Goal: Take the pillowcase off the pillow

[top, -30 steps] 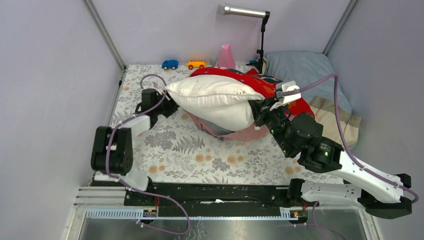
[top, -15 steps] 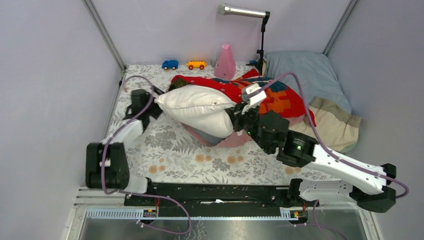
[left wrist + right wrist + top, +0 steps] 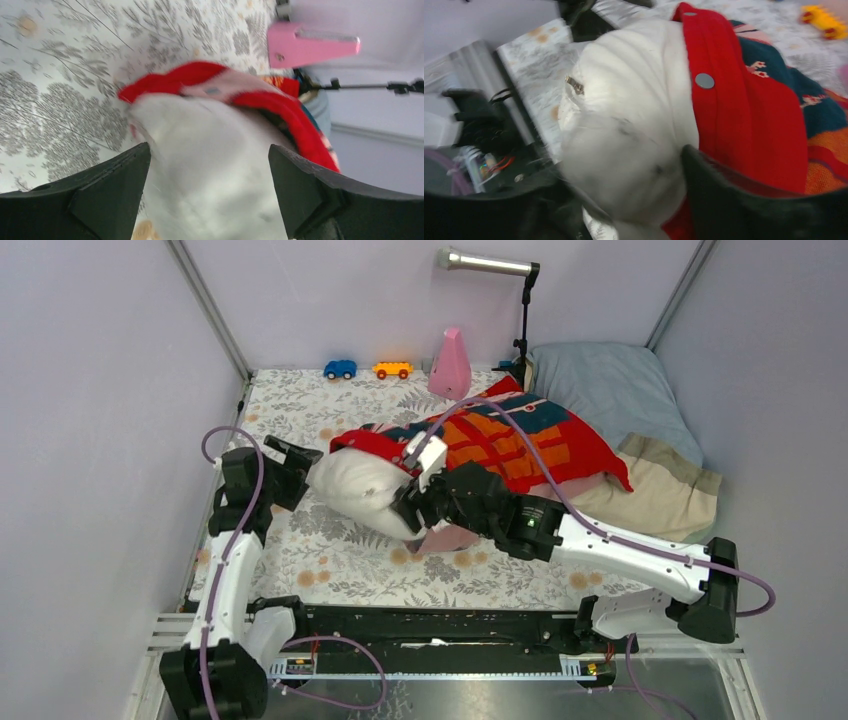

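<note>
Top external view: pillow (image 3: 355, 490) juts leftward from pillowcase (image 3: 515, 445), long axis left–right. Its bare end sits within the wide-spread left gripper (image 3: 298, 468); the right gripper (image 3: 408, 508) presses its near side, grip indeterminable.

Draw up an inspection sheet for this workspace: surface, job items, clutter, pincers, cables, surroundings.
Surface: floral cloth covers the table.
Job's things: white pillow has its left end sticking out of the pillowcase, which covers the rest.
Clutter: blue toy car, orange toy car and pink cone along the back; grey-blue pillow at back right.
Pincers: left pincer open, pillow end between its fingers; right pincer straddles the pillow, grip unclear through blur.
Cables: purple cables follow both arms; the right one arcs over the pillowcase.
Surroundings: pale walls; microphone on a stand at the back.
</note>
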You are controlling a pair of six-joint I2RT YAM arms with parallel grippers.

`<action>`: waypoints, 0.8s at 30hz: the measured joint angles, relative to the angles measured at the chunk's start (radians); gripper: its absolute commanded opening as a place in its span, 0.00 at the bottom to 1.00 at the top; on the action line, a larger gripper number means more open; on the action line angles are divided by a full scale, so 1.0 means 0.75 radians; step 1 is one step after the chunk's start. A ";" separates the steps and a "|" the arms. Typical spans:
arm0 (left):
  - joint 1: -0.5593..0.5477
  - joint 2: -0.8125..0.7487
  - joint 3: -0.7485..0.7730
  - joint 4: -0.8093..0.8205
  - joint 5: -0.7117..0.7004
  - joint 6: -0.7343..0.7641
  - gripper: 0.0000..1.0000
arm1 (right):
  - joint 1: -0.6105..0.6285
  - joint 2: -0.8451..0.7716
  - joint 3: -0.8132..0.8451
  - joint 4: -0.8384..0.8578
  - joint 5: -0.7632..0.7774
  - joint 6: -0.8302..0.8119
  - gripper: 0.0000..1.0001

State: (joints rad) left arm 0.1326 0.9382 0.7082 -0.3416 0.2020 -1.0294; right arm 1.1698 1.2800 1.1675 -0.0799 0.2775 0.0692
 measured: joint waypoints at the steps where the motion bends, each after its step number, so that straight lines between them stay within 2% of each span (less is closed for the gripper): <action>1: 0.000 -0.033 -0.004 -0.022 0.044 0.003 0.95 | -0.002 0.004 0.008 -0.021 -0.090 -0.005 0.99; 3: 0.000 -0.094 -0.005 -0.058 0.126 0.021 0.95 | -0.005 0.032 0.062 -0.100 -0.244 -0.019 1.00; 6: 0.000 -0.174 -0.005 -0.125 0.194 0.063 0.95 | -0.008 0.066 0.138 -0.178 -0.325 -0.017 1.00; 13: 0.000 -0.291 -0.005 -0.332 0.159 0.142 0.94 | -0.019 0.058 0.201 -0.254 -0.203 -0.009 1.00; 19: 0.000 -0.381 -0.023 -0.520 0.026 0.154 0.94 | -0.025 0.281 0.338 -0.339 -0.128 0.007 0.99; 20: 0.000 -0.395 -0.027 -0.538 0.018 0.156 0.93 | -0.025 0.332 0.354 -0.347 -0.127 0.012 0.95; 21: 0.000 -0.406 -0.033 -0.551 0.015 0.160 0.93 | -0.025 0.386 0.367 -0.358 -0.126 0.017 0.84; 24: 0.000 -0.424 -0.049 -0.571 0.036 0.182 0.91 | -0.025 0.512 0.392 -0.389 -0.105 0.026 0.23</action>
State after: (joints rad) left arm 0.1326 0.6201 0.6712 -0.7700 0.2287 -0.8928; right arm 1.1507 1.6642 1.4616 -0.3717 0.1989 0.0891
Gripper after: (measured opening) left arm 0.929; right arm 0.741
